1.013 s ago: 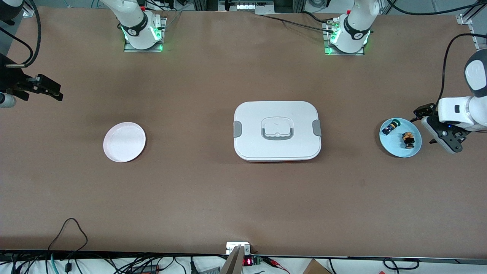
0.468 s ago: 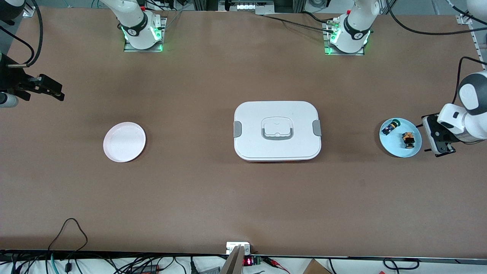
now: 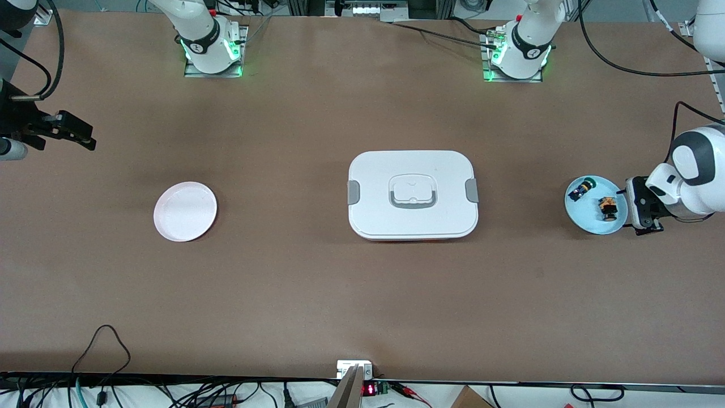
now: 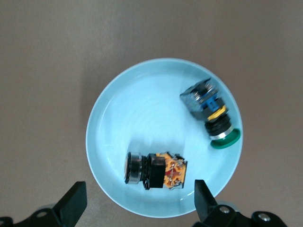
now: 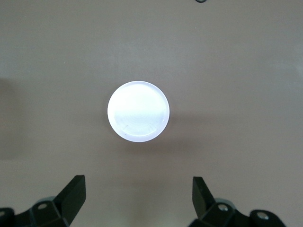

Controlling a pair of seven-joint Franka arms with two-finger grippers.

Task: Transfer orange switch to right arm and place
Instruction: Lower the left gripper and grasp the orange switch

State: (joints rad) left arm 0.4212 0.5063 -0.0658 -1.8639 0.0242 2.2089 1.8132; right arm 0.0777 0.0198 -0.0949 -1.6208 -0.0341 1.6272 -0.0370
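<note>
Brown paper-covered table (image 3: 317,283), long and mostly bare, faint creases in the covering. Both arm bases sit on metal plates along the edge farthest from the front camera, green lights glowing at their feet. Loose black cables trail along the nearest edge, with a small red digital readout (image 3: 369,389) at mid-edge.

Middle of the table: white lidded box (image 3: 413,194) with grey side latches and a recessed grey handle, lid on.

Toward the left arm's end: light blue plate (image 3: 586,218). On it lies the orange switch (image 3: 607,207), on its side, black body with brass end; wrist view shows it clearly (image 4: 154,170). The green-capped switch (image 3: 581,188) lies on the same plate, apart from the orange one, farther from the front camera.

Left gripper (image 3: 643,207) hangs over the plate's outer rim, fingers spread wide, holding nothing; its fingertips (image 4: 71,203) flank the orange switch from above without touching.

Toward the right arm's end: white plate (image 3: 185,211), nothing on it. Right gripper (image 3: 71,131) waits in the air over the table's end, fingers (image 5: 73,194) wide apart, holding nothing.
</note>
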